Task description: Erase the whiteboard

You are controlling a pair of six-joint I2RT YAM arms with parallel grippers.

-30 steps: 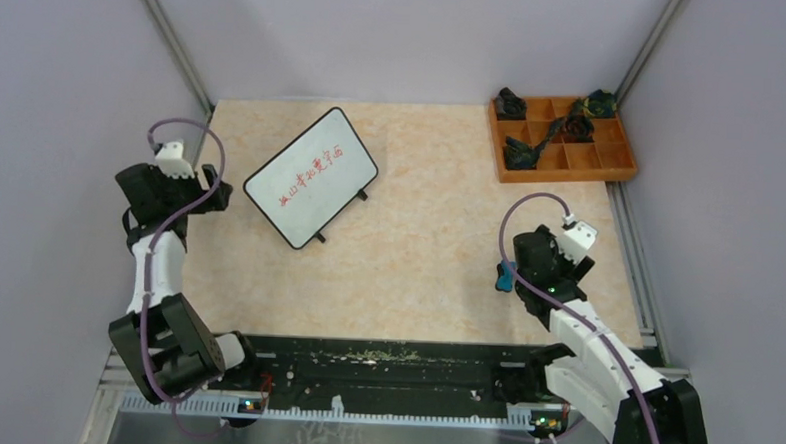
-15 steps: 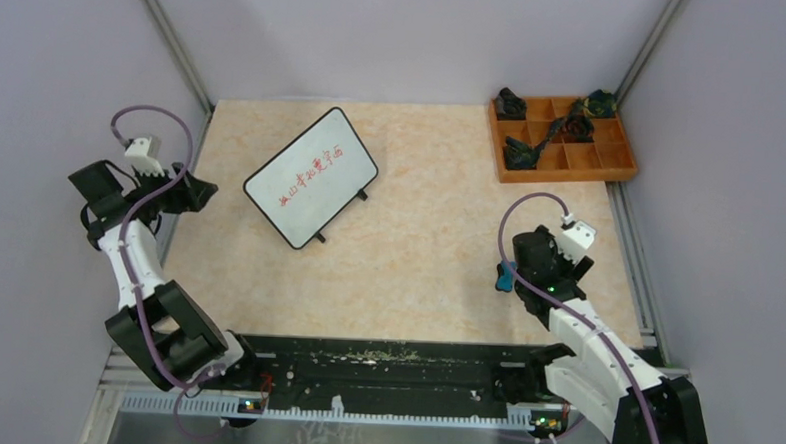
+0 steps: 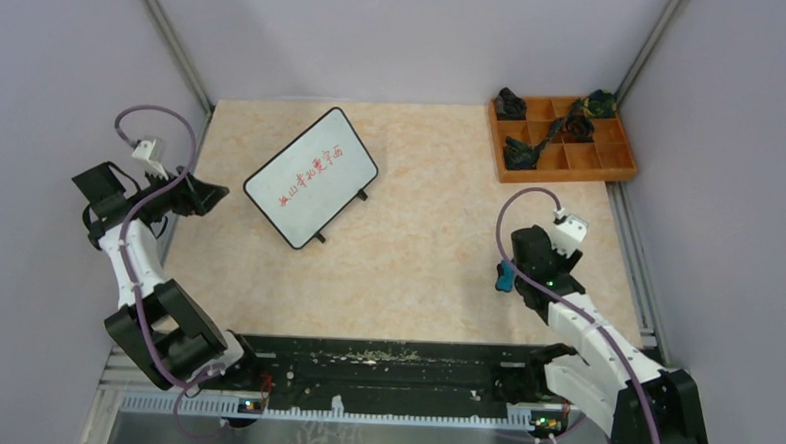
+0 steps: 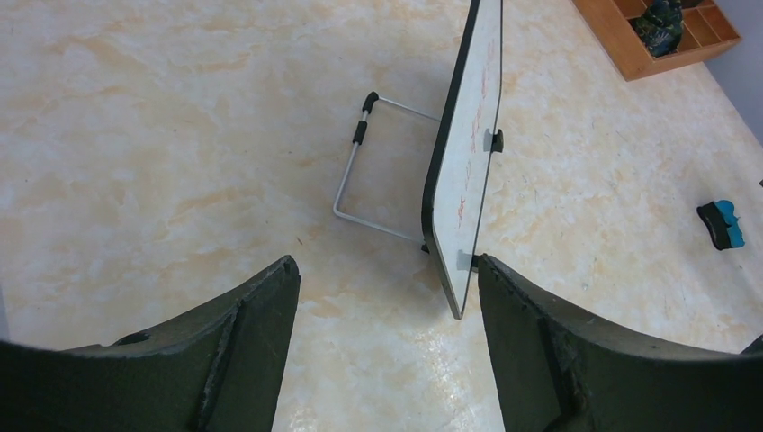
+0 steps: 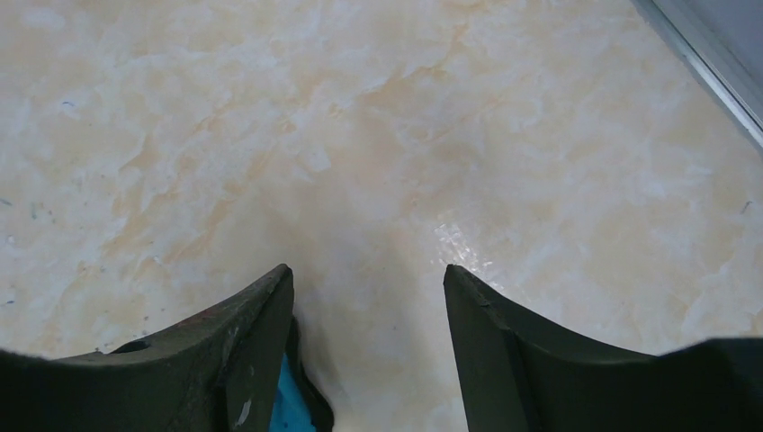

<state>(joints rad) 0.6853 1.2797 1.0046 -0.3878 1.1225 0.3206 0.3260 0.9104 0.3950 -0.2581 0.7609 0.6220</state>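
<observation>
left gripper (image 4: 385, 270): jaws spread wide, holding nothing
whiteboard (image 4: 468, 153): small, white, black-framed, red writing; propped on a thin wire stand (image 4: 361, 132) just ahead of the left gripper (edge-on from its wrist)
right gripper (image 5: 366, 270): jaws apart, empty
eraser (image 5: 286, 409): blue-and-black block beside one right gripper finger

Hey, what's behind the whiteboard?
A bent wire stand with black sleeves sits on the table behind the whiteboard, visible from the left wrist camera. From overhead the board covers it. The board's back face itself cannot be seen.
</observation>
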